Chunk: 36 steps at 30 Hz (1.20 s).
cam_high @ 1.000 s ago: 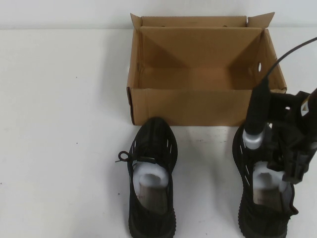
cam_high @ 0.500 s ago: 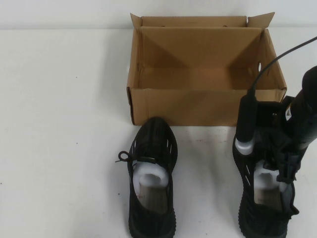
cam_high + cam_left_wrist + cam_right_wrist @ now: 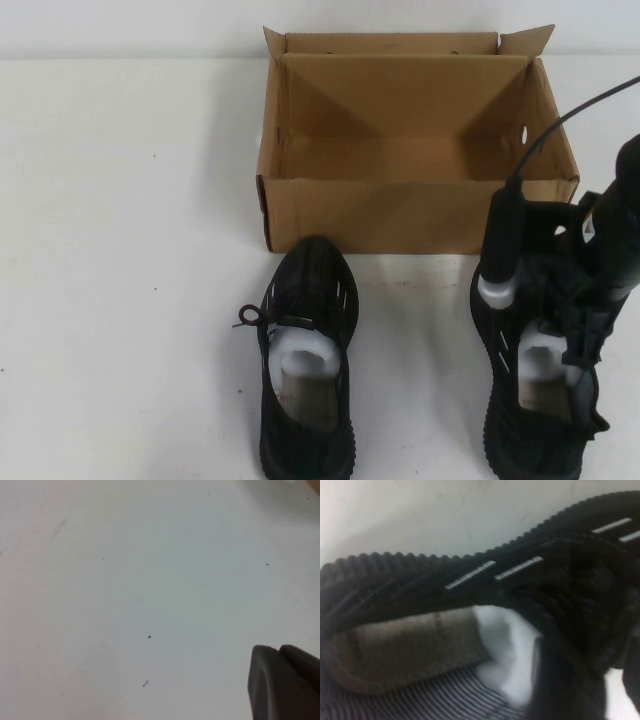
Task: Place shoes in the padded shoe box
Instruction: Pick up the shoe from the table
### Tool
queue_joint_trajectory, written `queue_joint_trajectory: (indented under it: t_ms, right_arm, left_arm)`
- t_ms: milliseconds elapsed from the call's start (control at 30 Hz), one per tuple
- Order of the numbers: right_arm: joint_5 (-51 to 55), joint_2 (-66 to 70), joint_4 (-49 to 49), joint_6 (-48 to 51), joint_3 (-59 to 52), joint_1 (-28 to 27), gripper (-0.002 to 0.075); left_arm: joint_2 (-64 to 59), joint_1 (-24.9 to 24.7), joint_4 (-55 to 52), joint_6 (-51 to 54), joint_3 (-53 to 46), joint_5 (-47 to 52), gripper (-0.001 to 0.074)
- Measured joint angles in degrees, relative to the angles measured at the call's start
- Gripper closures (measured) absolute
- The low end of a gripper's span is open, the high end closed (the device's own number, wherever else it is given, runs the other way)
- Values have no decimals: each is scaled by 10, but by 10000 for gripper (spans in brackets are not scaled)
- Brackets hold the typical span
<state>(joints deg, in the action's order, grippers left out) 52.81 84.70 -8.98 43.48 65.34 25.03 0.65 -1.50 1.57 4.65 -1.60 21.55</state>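
Little has changed: the right gripper [image 3: 560, 335] has stayed over the last second at the right sneaker [image 3: 535, 400], its jaws now at the collar by the white paper stuffing [image 3: 507, 645], though I cannot tell whether they have closed. Ahead sits the shoe box [image 3: 410, 215], empty. The left sneaker [image 3: 307, 370] waits untouched. The left gripper [image 3: 282, 680] hovers over bare table [image 3: 125, 580], jaws closed.

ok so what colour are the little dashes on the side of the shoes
White, on black knit. Clearest in the right wrist view on the right shoe, where the right gripper is; left gripper is over bare table.
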Motion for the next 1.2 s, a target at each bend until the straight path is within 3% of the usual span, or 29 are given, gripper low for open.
queue_joint_trajectory:
  t_ms: [100, 400, 800, 1033, 1200]
  right_arm:
    - [2, -8, -1, -2, 0, 0, 316]
    - [10, -7, -23, -5, 0, 0, 348]
    - [31, -7, -16, -12, 0, -1, 478]
    - [39, -7, 4, -14, 0, -1, 734]
    - [67, -15, -1, -47, 0, -1, 733]
  left_arm:
    - [0, 0, 0, 0, 0, 0, 739]
    - [0, 0, 0, 0, 0, 0, 739]
    - [0, 0, 0, 0, 0, 0, 739]
    - [0, 0, 0, 0, 0, 0, 739]
    - [0, 0, 0, 0, 0, 0, 739]
